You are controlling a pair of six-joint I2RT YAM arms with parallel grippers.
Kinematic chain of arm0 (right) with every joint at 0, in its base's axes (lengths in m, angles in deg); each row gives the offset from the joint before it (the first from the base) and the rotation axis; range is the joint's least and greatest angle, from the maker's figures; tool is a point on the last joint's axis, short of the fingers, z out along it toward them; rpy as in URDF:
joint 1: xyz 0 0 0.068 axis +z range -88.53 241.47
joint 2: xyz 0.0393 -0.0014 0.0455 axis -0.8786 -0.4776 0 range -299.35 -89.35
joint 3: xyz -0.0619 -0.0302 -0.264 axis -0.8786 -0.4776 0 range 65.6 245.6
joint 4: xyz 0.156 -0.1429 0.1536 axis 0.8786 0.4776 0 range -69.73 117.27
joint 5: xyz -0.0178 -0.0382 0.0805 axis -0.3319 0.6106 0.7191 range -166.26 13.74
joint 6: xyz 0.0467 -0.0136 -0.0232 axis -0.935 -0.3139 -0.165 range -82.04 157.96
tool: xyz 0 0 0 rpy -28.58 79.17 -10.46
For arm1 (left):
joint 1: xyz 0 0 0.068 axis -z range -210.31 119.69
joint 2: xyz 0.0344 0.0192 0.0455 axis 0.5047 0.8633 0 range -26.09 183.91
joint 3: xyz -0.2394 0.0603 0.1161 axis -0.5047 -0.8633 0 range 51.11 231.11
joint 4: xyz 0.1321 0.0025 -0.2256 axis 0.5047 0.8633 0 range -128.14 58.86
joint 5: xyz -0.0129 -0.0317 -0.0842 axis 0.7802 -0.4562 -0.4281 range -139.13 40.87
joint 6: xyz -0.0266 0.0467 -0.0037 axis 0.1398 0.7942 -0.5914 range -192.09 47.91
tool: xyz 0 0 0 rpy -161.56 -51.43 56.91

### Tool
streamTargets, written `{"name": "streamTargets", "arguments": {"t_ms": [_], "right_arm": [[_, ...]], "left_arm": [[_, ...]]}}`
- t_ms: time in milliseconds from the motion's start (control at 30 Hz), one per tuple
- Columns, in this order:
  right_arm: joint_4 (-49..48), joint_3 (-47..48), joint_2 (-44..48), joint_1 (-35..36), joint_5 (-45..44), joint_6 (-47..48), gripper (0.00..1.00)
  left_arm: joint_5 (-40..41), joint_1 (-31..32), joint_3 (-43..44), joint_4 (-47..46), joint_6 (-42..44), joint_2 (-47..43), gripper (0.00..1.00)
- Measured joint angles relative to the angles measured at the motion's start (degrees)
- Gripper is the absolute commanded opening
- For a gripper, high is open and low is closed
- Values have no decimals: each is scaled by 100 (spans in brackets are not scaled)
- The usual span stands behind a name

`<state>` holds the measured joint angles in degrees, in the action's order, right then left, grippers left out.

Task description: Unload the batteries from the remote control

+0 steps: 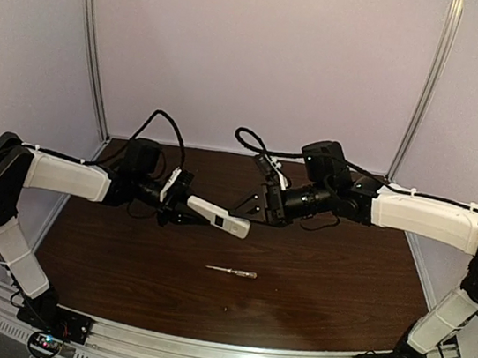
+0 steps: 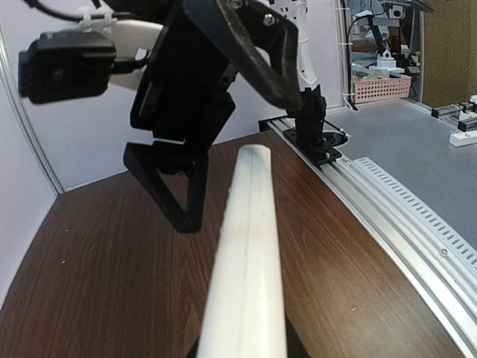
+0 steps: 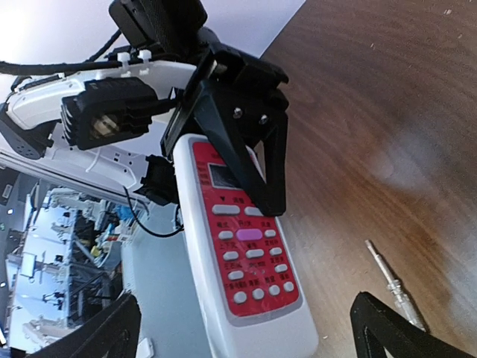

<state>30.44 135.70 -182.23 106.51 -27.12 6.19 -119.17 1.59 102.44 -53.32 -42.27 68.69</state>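
Left gripper [image 1: 179, 209] is clamped on the remote [image 1: 218, 220] at its display end and holds it in the air over the table [image 1: 330, 290], button face toward the right gripper [image 1: 257, 207]. That one's jaws are wide, nothing in them. Remote looks light, stiff, slick plastic; grip the long edges, not the buttons. Batteries not visible: back side is hidden, can't tell if the cover is on. Screwdriver [image 1: 232, 272] lies on the table.
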Motion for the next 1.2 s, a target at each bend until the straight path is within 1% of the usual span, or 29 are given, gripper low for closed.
{"name": "streamTargets", "arguments": {"t_ms": [133, 233, 333, 433, 567, 767, 967, 1200], "right_arm": [[122, -13, 420, 63, -765, 372, 100], [37, -157, 667, 131, -1272, 680, 100], [-280, -531, 859, 234, -1641, 960, 99], [-739, -970, 988, 321, -1971, 1189, 96], [-1303, -1250, 1008, 422, -2184, 1423, 89], [-2050, -1270, 999, 579, -2225, 1652, 75], [-2551, -1272, 807, 599, -2140, 1698, 59], [-2855, -1272, 485, 599, -1980, 1668, 45]], "left_arm": [[122, 2, 0, -107, -520, -61, 0], [188, 4, -24, -343, -1029, -120, 0], [212, 4, -37, -688, -1611, -168, 0], [243, 2, -37, -988, -2221, -168, 0], [339, 4, -31, -1248, -2975, -168, 0], [435, 4, 39, -1342, -3842, -162, 0], [435, 4, 66, -1506, -4406, -155, 0], [317, 4, 66, -1735, -4852, -81, 0]]}}
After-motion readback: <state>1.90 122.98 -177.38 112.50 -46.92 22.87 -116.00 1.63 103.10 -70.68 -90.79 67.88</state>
